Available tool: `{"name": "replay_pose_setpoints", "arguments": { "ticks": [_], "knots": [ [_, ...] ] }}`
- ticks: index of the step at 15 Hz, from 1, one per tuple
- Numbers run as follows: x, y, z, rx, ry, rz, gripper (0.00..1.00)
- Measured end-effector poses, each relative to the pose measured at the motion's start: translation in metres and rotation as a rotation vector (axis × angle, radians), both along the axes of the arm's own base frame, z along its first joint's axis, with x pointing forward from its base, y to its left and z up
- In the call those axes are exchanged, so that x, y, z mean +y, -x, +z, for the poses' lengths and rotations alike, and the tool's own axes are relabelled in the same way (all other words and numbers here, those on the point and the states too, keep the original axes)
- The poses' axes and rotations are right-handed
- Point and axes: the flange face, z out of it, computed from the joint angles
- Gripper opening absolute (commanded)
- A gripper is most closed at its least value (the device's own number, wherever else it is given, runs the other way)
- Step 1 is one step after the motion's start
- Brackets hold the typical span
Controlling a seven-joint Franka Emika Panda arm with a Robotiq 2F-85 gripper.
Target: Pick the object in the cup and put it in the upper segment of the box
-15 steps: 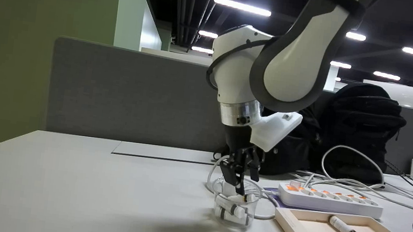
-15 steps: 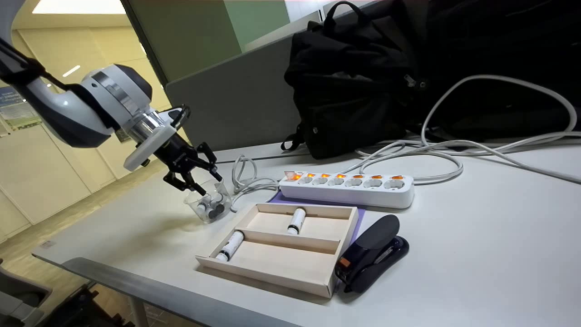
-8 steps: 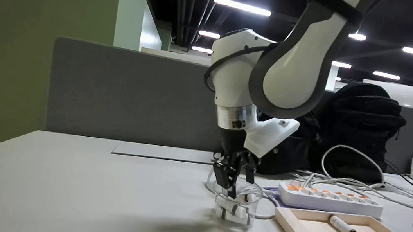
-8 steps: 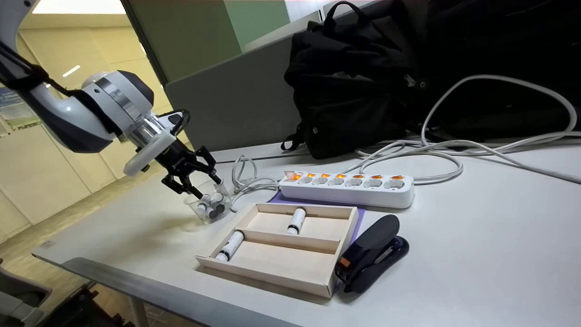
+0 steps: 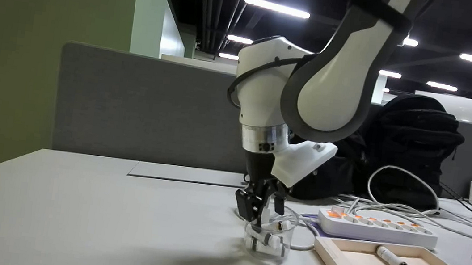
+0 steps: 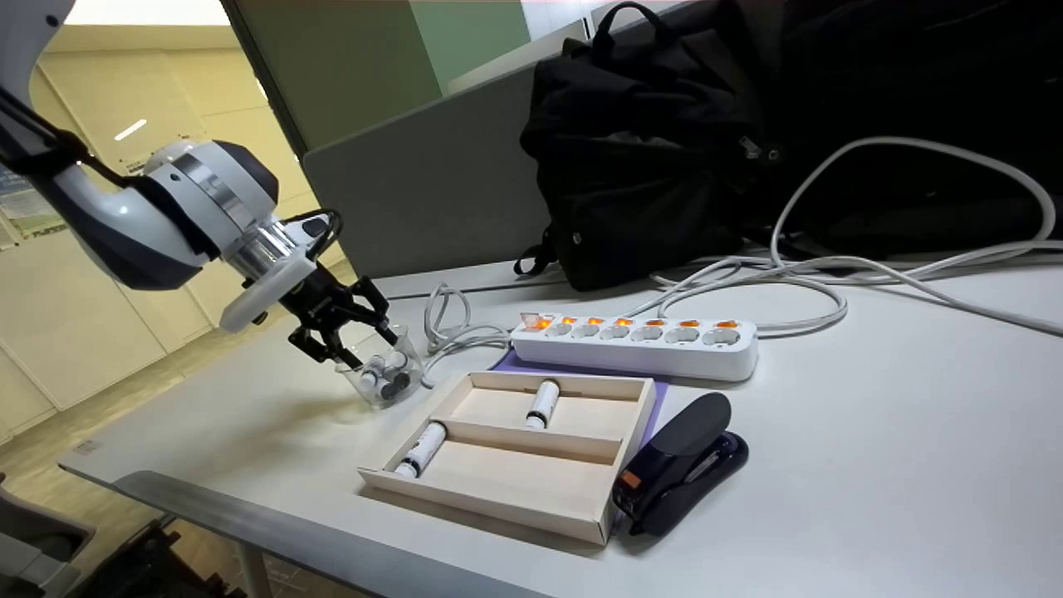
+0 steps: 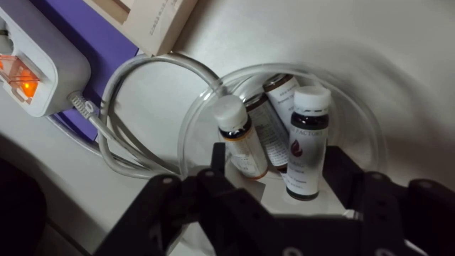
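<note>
The clear cup [image 5: 265, 258] stands on the table; it also shows in an exterior view [image 6: 365, 392]. It holds several small white-labelled bottles; in the wrist view one has a red flame mark [image 7: 306, 156] and one an orange band [image 7: 246, 153]. My gripper [image 7: 277, 160] is open, its fingertips at the cup's mouth in both exterior views [image 5: 268, 218] [image 6: 374, 350]. In the wrist view the flame-marked bottle appears between the fingers, nearer the right one; contact cannot be told. The wooden box [image 6: 486, 502] has a bottle [image 6: 544, 404] in its upper segment and another [image 6: 423, 449] in its lower one.
A white power strip [image 6: 635, 353] stands behind the box. A looped white cable [image 7: 124, 65] lies beside the cup. A dark stapler [image 6: 681, 469] sits against the box's side. Black backpacks [image 6: 639, 166] and a grey partition [image 5: 153, 109] stand at the back.
My gripper has moved down, and to the left in both exterior views, with its fingertips lower at the cup's mouth. It has stayed open. The bottles and box have not visibly moved.
</note>
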Motion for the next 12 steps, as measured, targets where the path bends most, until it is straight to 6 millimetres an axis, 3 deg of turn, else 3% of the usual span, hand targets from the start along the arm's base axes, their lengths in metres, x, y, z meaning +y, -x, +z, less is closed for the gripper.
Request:
{"name": "replay_pose_setpoints", "arguments": {
  "ticks": [1, 4, 6, 7, 12],
  "knots": [
    [0.0, 0.0, -0.001, 0.0, -0.002, -0.002, 0.92],
    [-0.001, 0.001, -0.007, 0.006, -0.009, -0.004, 1.0],
    [-0.002, 0.002, -0.012, 0.012, -0.009, -0.005, 1.0],
    [-0.003, 0.002, -0.014, 0.013, -0.007, -0.005, 0.78],
    [0.0, 0.002, -0.013, 0.001, -0.012, 0.005, 0.46]
  ]
}}
